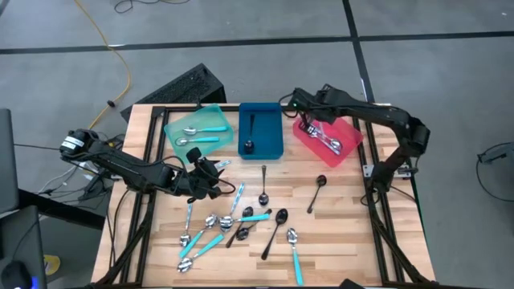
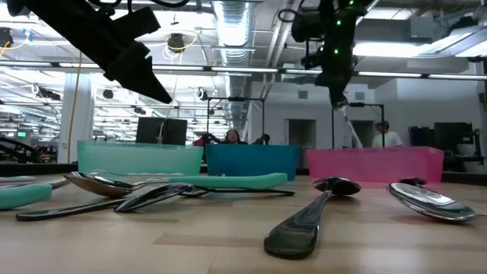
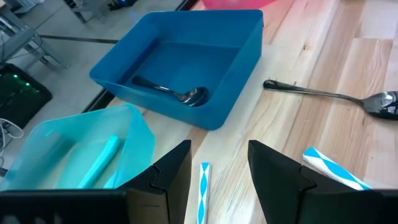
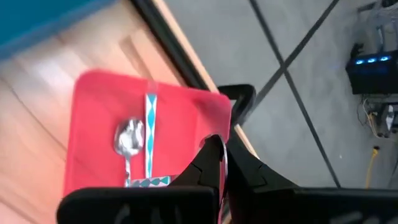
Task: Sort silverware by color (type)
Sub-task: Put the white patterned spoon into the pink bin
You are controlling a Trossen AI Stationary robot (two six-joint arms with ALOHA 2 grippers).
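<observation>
From above, the left gripper (image 1: pixel 210 171) hovers over the wooden table (image 1: pixel 345 233) between the teal tray (image 1: pixel 198 128) and the heap of spoons (image 1: pixel 233 225) at the near middle; its fingers stand apart with nothing between them. The right gripper (image 1: pixel 306 120) hangs over the red tray (image 1: pixel 351 143), and its fingertips are lost against the spoons lying there. The blue tray (image 1: pixel 261 128) holds one black spoon (image 1: pixel 250 136). Two teal-handled spoons (image 1: pixel 197 135) lie in the teal tray. In the heap the spoons overlap, so their kinds are hard to sort out.

At table height, the left arm (image 2: pixel 114 38) is cut off by the upper edge. The trays hide their contents behind their walls. Beyond them lies a lit hall with ceiling ducts, and people far back.

The left wrist view shows its two dark fingers (image 3: pixel 280 171) parted around a striped teal handle (image 3: pixel 203 193) on the wood, not touching it; that handle is cut by the frame edge.

The right wrist view is blurred: the fingers (image 4: pixel 249 180) are closed, seemingly on a thin silver spoon handle (image 4: pixel 222 165), above the red tray with silver spoons in it. Grey floor lies beyond.
</observation>
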